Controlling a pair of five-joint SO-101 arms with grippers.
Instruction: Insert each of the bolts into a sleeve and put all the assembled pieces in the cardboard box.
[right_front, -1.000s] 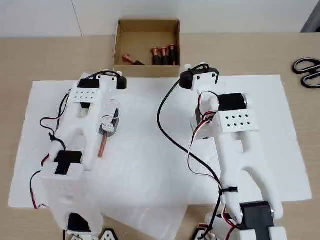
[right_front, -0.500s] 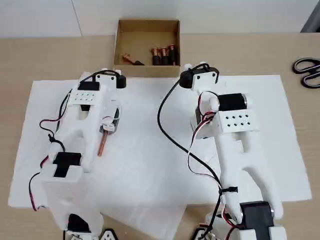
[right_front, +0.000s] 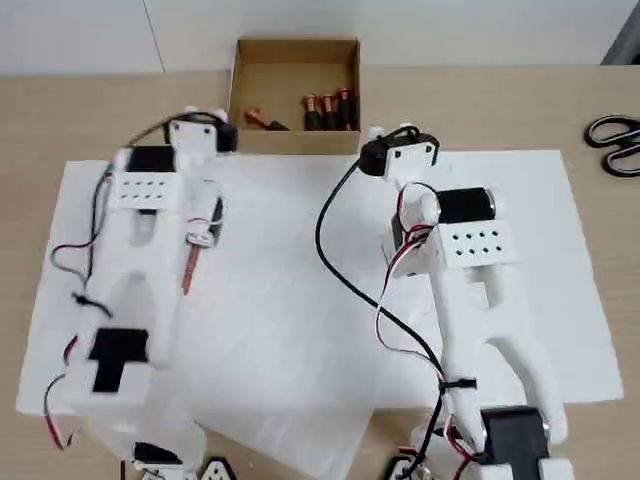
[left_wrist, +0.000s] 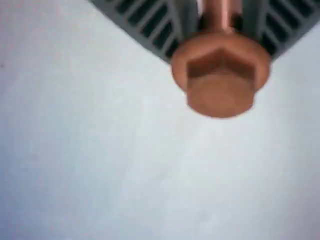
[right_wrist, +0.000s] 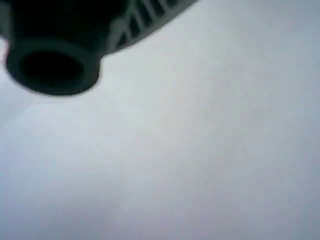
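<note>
left pincer (left_wrist: 220, 22) clamped on a copper bolt (left_wrist: 220, 82), grey ribbed jaws either side of the shank, hex head facing the wrist camera, bolt off the white foam sheet (right_front: 290, 300) with the sheet behind it; in the high view the left arm (right_front: 130, 260) sits over the left part of the sheet and the bolt hangs tilted under its wrist, shank end toward the arm bases, near the cardboard box (right_front: 240, 70) but apart from it and outside it; right pincer (right_wrist: 70, 27) clamped on a black sleeve (right_wrist: 52, 67), open bore turned to the wrist camera, one ribbed jaw showing beside it, sheet behind; right arm (right_front: 470, 270) is over the right-centre of the sheet, its black camera end just in front of the box's near right corner; bolt and sleeve well apart, one on each side of the sheet; box sits on the wooden counter (right_front: 60, 110) at the far edge of the sheet, between the two arms; inside it three assembled pieces (right_front: 328, 108) lie side by side near the right wall, copper ends with black sleeves, and a fourth piece (right_front: 262, 118) lies tilted toward the near left corner; scissors (right_front: 615, 140) on the counter at the far right, off the sheet
</note>
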